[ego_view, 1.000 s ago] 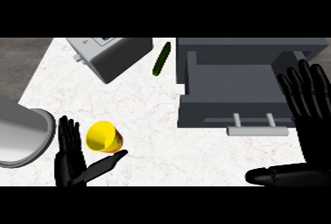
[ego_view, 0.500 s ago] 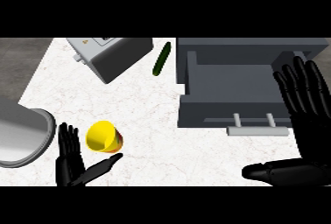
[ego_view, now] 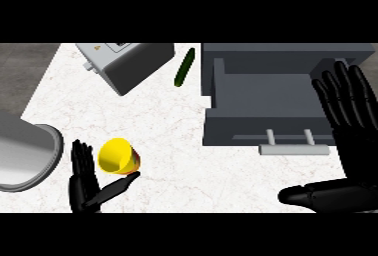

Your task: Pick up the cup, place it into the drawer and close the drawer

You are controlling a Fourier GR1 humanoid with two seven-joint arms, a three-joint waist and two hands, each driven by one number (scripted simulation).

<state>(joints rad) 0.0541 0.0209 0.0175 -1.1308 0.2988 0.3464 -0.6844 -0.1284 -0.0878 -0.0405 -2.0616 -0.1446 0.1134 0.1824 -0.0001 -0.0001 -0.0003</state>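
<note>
1. The yellow cup [ego_view: 116, 155] is standing upright on the white marbled counter [ego_view: 155, 125], in the lower left of the frame, with its open mouth facing up and a reddish patch showing at its lower right edge.
2. The left robot hand [ego_view: 88, 186] is sitting at the lower left, just below the cup; its fingers are straight and pointing up beside the cup's left side, and its thumb is reaching toward the cup's lower right edge. The fingers are close together and are not curling round the cup. I cannot tell whether the thumb tip is touching it.
3. The right robot hand [ego_view: 347, 107] is showing at the right edge of the frame, open, with straight fingers pointing up and lying over the right side of the drawer. It is holding nothing.
4. The grey drawer [ego_view: 258, 110] is standing open in the upper right, with its pale handle [ego_view: 293, 148] at its lower side.
5. A grey box-shaped appliance [ego_view: 129, 62] is lying tilted at the upper left. A small label is sitting on its top face, but its writing is too small to read.
6. A green cucumber [ego_view: 184, 67] is lying between the appliance and the drawer, apart from both.
7. A big round metal vessel [ego_view: 22, 157] is showing at the left edge, near the left robot hand.
</note>
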